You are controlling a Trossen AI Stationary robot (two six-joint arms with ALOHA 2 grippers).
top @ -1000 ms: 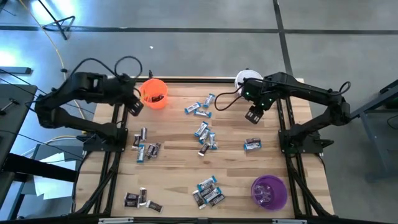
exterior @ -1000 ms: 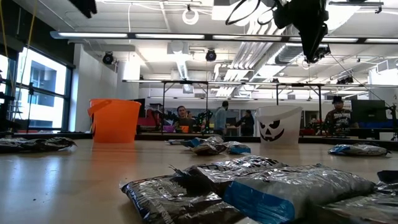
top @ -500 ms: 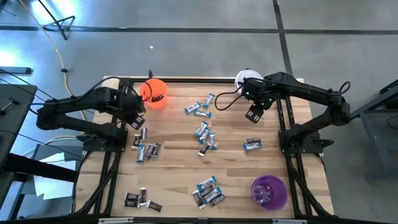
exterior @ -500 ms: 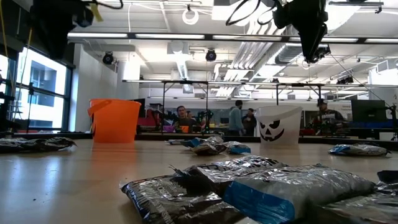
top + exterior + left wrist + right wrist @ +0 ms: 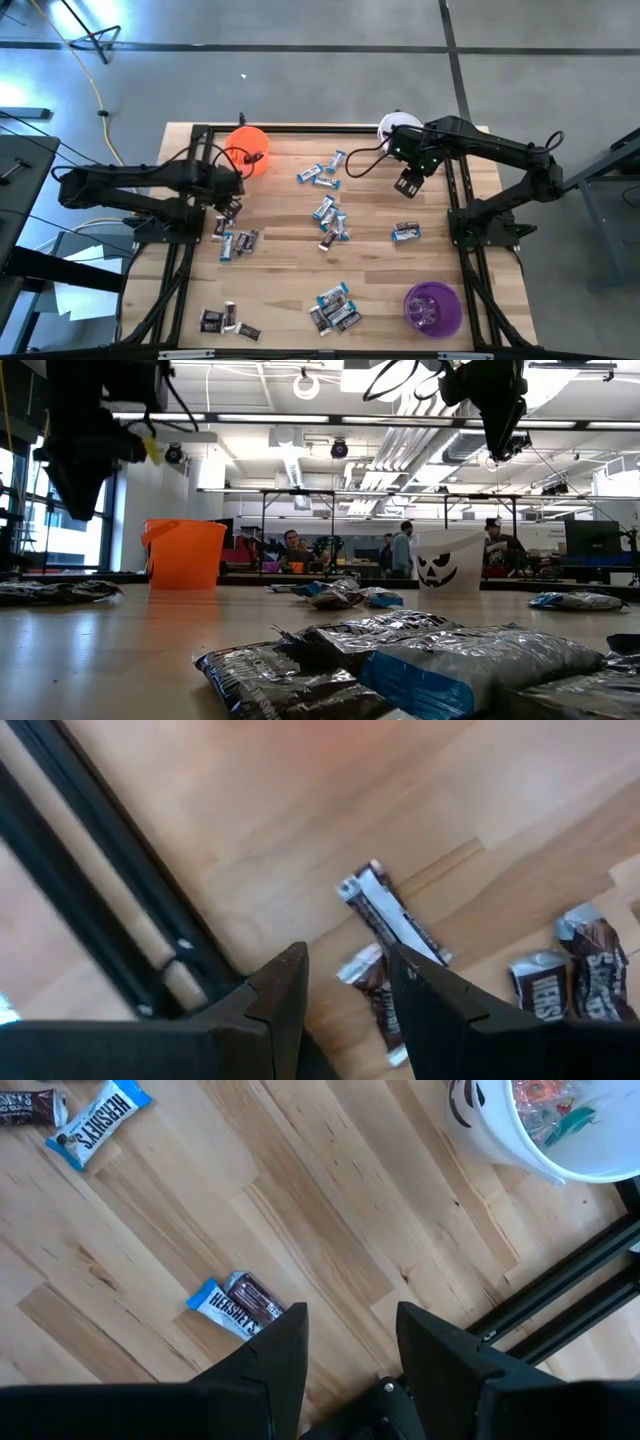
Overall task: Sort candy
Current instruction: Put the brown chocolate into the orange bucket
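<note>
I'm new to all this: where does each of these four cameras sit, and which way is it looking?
High view: above, looking straight down on the wooden table; both dark arms show, left gripper and right gripper.
Low view: at table-top height, looking level across foil-wrapped candy into the room; arms hang from above.
Left wrist view: on the left arm, looking down past its open fingers at dark brown candy.
Right wrist view: past its open fingers.
Shared: the white jack-o'-lantern bucket appears in low view too.
</note>
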